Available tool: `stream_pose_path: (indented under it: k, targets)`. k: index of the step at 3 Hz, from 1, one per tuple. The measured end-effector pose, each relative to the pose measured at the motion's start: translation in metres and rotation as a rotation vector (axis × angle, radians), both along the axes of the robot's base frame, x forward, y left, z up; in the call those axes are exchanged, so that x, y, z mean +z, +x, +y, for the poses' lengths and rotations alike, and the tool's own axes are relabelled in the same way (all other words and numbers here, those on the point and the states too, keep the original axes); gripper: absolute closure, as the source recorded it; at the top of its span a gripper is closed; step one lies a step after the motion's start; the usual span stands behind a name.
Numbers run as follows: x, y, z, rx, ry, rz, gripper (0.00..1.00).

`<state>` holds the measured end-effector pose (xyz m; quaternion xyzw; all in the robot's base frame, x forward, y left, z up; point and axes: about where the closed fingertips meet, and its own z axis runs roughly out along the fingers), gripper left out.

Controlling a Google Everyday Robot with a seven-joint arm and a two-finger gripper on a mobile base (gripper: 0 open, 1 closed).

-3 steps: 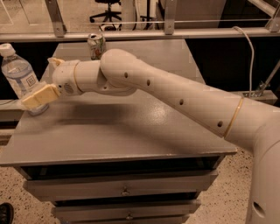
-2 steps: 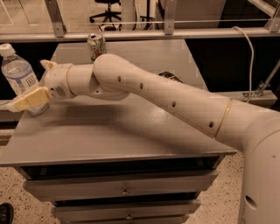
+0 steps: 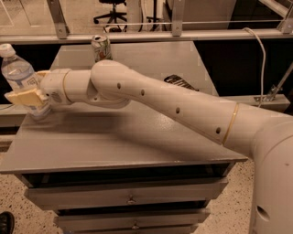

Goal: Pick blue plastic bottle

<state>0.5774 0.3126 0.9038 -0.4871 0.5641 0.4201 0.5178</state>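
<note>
Camera view, the only one. We see the blue plastic bottle (image 3: 16, 71) upright at the far left edge of the grey table (image 3: 137, 141), white cap on top, pale label facing us with a small dark square mark. Its base is on the tabletop.

The gripper (image 3: 23, 85) is at the bottle, low on its body. Its fingers are spread with the bottle between them. The near finger (image 3: 23, 97) crosses in front of the lower bottle, and the far one shows just behind the bottle's right side. We cannot tell if the pads touch the plastic.

The white arm (image 3: 174, 107) reaches in from the lower right, running across the table toward the left and casting a shadow on the surface.

The green-and-white can (image 3: 101, 47) stands at the back of the table, well apart from the bottle, behind the arm's wrist section. A small dark object (image 3: 181, 83) lies on the table behind the arm, partly hidden; we can't make out what it is.

Drawers (image 3: 130, 199) sit under the tabletop. A white cable (image 3: 261, 55) hangs at the right, and the base of an office chair (image 3: 110, 9) is in the background.
</note>
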Motion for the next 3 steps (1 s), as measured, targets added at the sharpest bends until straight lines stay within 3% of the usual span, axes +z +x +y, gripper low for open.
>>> stream_pose_path:
  k: [1, 2, 3]
  targets:
    - [0.020, 0.010, -0.018, -0.031, 0.033, -0.013, 0.89]
    - [0.054, 0.027, -0.061, -0.090, 0.087, -0.065, 1.00]
    - [0.054, 0.026, -0.061, -0.090, 0.087, -0.065, 1.00]
